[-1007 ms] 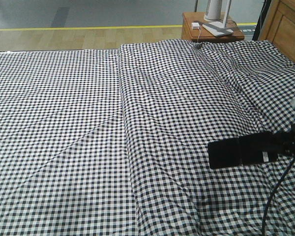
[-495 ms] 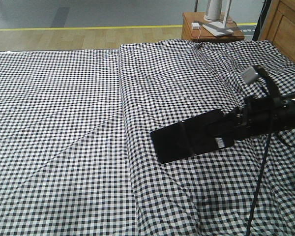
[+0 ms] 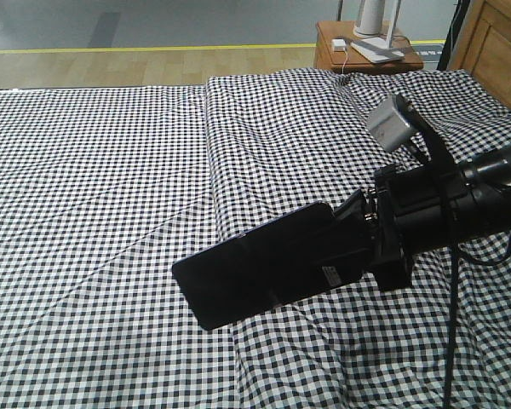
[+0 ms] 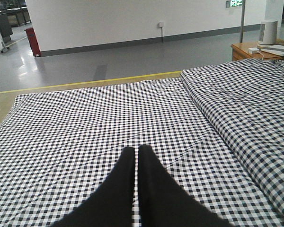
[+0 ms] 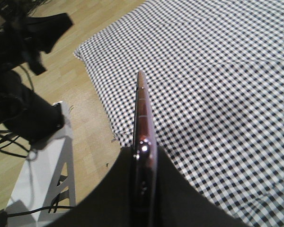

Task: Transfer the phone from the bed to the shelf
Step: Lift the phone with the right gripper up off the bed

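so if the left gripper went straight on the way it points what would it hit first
Probably the bed, its checked cloth just ahead of the left gripper; nothing lies between, though depth is unclear.

- The phone [image 3: 264,273] hangs above the bed [image 3: 94,170], over its right half.
- The right gripper [image 3: 364,243] clasps the phone's right end.
- A nightstand [image 3: 328,53] stands behind the bed's far right corner.

Black phone [image 3: 264,271] seemingly tilted above checked bed [image 3: 94,170].
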Tool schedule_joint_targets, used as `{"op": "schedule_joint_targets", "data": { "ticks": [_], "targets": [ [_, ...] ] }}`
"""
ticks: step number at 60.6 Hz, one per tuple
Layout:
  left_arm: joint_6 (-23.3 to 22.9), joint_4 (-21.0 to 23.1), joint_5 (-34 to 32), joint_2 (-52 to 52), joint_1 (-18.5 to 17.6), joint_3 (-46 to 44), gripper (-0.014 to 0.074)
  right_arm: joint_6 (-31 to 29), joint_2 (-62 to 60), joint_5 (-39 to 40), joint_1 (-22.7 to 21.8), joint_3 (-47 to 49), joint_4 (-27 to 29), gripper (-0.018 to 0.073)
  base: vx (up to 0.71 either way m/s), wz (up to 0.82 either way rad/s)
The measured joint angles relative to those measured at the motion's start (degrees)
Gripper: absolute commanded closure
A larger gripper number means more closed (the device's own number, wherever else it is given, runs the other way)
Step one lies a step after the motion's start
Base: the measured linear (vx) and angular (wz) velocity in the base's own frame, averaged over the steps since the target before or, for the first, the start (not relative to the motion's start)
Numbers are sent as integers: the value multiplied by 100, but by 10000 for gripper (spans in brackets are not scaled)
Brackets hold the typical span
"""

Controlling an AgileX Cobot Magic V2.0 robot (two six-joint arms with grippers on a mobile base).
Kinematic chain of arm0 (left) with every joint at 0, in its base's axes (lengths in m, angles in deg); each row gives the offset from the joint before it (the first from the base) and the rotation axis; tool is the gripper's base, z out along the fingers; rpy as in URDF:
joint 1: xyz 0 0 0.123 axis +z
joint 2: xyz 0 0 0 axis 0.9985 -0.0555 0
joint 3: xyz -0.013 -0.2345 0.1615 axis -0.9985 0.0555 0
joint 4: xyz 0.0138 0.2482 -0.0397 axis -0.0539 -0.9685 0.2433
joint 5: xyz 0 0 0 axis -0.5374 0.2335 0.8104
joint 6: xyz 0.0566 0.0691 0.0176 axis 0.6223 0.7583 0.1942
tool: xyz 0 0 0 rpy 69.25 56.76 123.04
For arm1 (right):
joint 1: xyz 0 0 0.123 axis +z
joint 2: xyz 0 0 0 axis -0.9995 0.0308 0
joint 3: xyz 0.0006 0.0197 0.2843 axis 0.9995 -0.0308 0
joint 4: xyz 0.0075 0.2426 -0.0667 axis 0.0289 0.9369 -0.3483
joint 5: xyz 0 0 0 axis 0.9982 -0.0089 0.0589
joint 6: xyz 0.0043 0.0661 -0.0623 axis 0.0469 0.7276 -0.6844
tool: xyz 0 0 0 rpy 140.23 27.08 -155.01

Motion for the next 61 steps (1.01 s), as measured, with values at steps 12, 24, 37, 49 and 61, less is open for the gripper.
{"op": "schedule_joint_targets", "data": {
  "ticks": [12, 24, 37, 49, 61],
  "targets": [
    [0, 0, 0, 0, 0, 0, 595, 13, -387, -40, 69, 0, -12, 562, 0, 0],
    [0, 0, 0, 0, 0, 0, 595, 13, -428, -40, 69, 0, -42, 562, 0, 0],
    [0, 0, 0, 0, 0, 0, 595, 18, -428, -40, 69, 0, -46, 562, 0, 0],
    [0, 0, 0, 0, 0, 0, 595, 18, -428, -40, 69, 0, -55, 562, 0, 0],
    [0, 0, 0, 0, 0, 0, 595, 18, -428, -40, 69, 0, -55, 562, 0, 0]
  ]
}}
